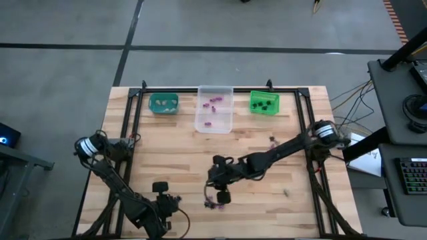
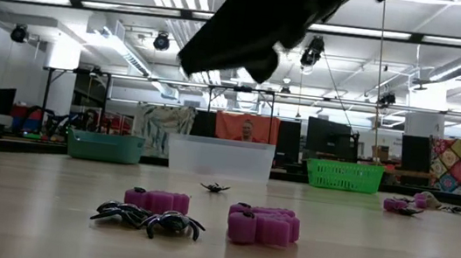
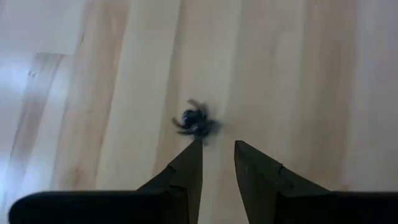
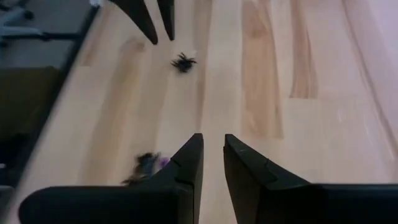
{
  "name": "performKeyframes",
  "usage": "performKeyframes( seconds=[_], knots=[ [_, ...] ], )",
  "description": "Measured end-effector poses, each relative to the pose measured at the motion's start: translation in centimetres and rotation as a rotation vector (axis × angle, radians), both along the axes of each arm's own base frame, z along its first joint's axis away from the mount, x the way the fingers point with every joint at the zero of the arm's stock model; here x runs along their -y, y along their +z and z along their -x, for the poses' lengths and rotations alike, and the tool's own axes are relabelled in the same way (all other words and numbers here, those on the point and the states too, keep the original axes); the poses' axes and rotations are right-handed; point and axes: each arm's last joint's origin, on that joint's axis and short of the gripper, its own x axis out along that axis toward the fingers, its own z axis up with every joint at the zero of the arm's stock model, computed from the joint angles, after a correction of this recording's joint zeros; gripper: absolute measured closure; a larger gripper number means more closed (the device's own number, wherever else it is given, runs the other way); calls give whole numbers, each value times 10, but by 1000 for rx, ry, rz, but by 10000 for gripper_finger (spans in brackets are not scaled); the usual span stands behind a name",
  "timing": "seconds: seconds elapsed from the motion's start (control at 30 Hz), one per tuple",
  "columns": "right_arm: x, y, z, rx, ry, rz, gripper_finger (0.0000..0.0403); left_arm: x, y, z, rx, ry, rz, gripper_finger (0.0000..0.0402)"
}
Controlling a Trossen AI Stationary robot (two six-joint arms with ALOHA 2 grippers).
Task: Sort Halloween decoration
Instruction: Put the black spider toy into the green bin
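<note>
A small black spider trinket (image 3: 196,122) lies on the wooden table just past the fingertips of my left gripper (image 3: 216,146), which is open with nothing between its fingers. It shows in the high view near the table's near edge, left of centre (image 1: 177,200). My right gripper (image 4: 213,140) is also open with nothing between its fingers, and hovers over the near middle (image 1: 220,195). Beside it lies a little cluster of purple trinkets (image 2: 263,225) and black spiders (image 2: 149,219). The same lone spider (image 4: 183,62) shows between the two grippers.
Along the far edge stand a teal bin (image 1: 163,104) with pale pieces, a clear bin (image 1: 214,110) with purple pieces and a green bin (image 1: 264,103) with black pieces. More purple trinkets (image 2: 397,204) lie toward the right. Bare wood lies between the cluster and the bins.
</note>
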Motion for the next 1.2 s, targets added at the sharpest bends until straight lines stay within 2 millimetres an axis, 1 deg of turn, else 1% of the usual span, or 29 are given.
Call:
performKeyframes(
  seconds=[0.13,0.3,0.43,0.5,0.6,0.77,0.9,1.0,1.1,1.2],
  knots=[
    [-6,-17,-19,42,28,30,349,-7,-7,6,-2,-5,-39,327],
    [-14,-35,-43,88,24,9,349,-15,-19,11,10,-2,-81,327],
    [-20,-44,-62,90,-10,-40,348,-18,-25,10,48,5,-80,327],
    [-23,-49,-69,92,-17,-50,342,-18,-28,10,74,9,-69,327],
    [-26,-54,-78,87,-34,-78,322,-21,-33,12,73,10,-67,327],
    [-29,-58,-86,64,-70,-187,278,-23,-36,13,72,12,-71,327],
    [-30,-59,-86,32,-118,-273,248,-24,-37,14,72,12,-75,327],
    [-30,-60,-85,28,-131,-288,232,-24,-35,14,59,10,-85,327],
    [-34,-61,-84,54,-58,-199,223,-23,-21,20,-1,-23,-147,327],
    [-43,-63,-80,75,-7,-107,224,-15,-2,23,85,-68,-151,327]
  ],
)
